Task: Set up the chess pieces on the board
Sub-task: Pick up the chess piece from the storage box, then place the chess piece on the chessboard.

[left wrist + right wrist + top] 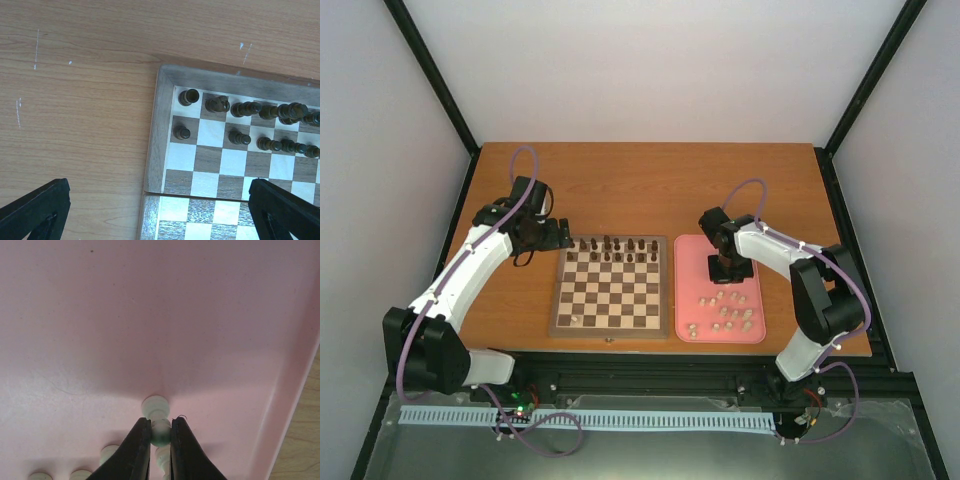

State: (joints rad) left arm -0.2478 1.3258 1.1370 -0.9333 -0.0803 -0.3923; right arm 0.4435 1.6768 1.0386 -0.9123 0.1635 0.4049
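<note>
Board (610, 295) on desk (640, 180), tray (692, 262) at its three o'clock, chess pieces (725, 312) in tray, other chessmen (617, 245) along board's twelve o'clock edge.

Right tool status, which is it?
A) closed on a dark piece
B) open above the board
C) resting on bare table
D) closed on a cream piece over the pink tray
D: the right wrist view shows the right tool pinching a cream piece over the pink tray.

Under the left gripper (159, 195), the table (75, 110) is scuffed wood grain, the board (154, 150) satin-finished wood, and its dark chessmen (188, 96) glossy. Ahead of the matt black fingers (137, 450) of the right gripper (160, 429), the pink tray (150, 315) looks like smooth, softly shiny plastic. The chess piece (155, 406) between them is smooth cream.
</note>
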